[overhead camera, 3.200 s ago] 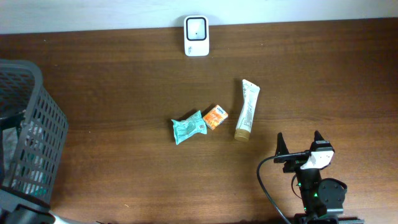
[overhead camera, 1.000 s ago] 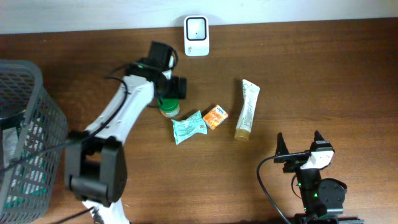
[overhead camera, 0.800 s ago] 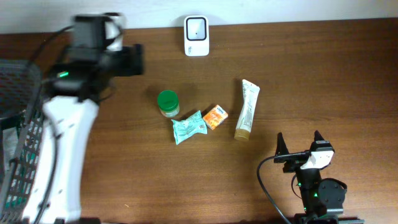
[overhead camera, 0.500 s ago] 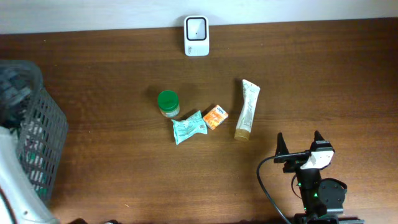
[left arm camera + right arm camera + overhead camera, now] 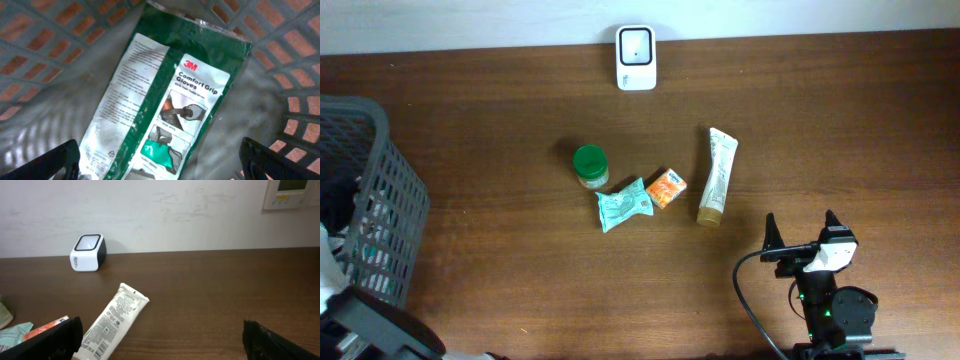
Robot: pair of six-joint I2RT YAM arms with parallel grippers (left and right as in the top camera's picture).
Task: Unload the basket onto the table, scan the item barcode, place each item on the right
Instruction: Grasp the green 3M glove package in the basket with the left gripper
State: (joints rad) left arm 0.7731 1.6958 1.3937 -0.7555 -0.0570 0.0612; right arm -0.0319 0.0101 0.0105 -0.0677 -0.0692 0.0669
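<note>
At the near edge of the counter (image 5: 520, 280), on the right, the right gripper (image 5: 801, 222) is held up high with its fingers spread wide, holding nothing. On the left, the left gripper (image 5: 160, 162) hangs inside the grey mesh basket (image 5: 395, 200). Its jaws are spread wide with nothing pinched between them, above a green glove pack (image 5: 170, 95) lying printed side up on the basket floor. Further in, mid-counter, stands a green-lidded jar (image 5: 589, 166). Beside it is a crumpled teal packet (image 5: 623, 205), corner to corner with a small orange box (image 5: 666, 188). A white tube (image 5: 717, 176) lies with its cap toward the near edge. At the far edge, against the wall, stands the white barcode scanner (image 5: 636, 57), well apart from every item.
</note>
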